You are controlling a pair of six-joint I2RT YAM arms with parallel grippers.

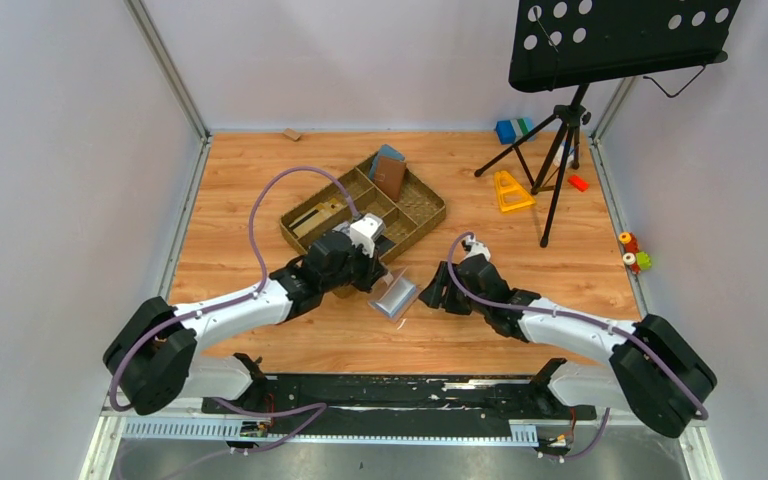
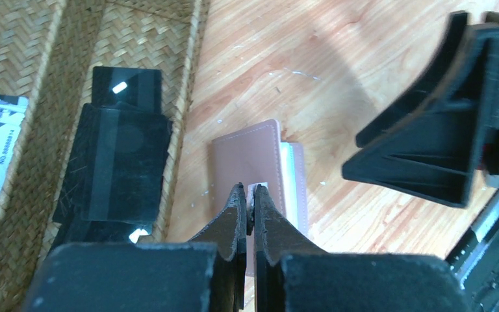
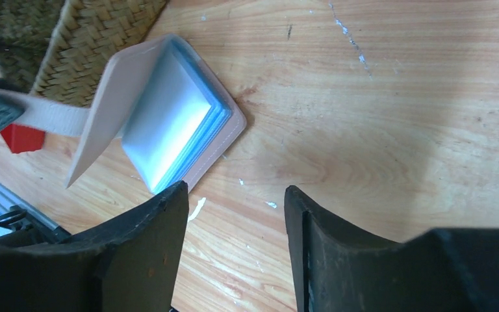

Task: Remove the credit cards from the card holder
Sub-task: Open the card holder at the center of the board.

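Observation:
The card holder (image 1: 397, 296) lies on the wooden table between my two grippers, just in front of the wicker tray. My left gripper (image 1: 384, 272) is shut on its small tan closing tab (image 3: 52, 114) and holds the tan flap (image 3: 123, 81) raised. The right wrist view shows the blue-grey inside (image 3: 169, 120) with a stack of pale layers. In the left wrist view the jaws (image 2: 252, 192) pinch the tab above the tan cover (image 2: 247, 156). My right gripper (image 3: 234, 195) is open and empty, just right of the holder, low over the table. Black striped cards (image 2: 120, 162) lie in the tray.
The wicker tray (image 1: 305, 238) stands behind the holder, with a reddish-brown wallet and a blue one (image 1: 390, 175) in a far compartment. A music stand tripod (image 1: 560, 150), a yellow triangle (image 1: 510, 190) and small toys (image 1: 630, 250) are at the back right. A red block (image 3: 23, 138) sits by the tray.

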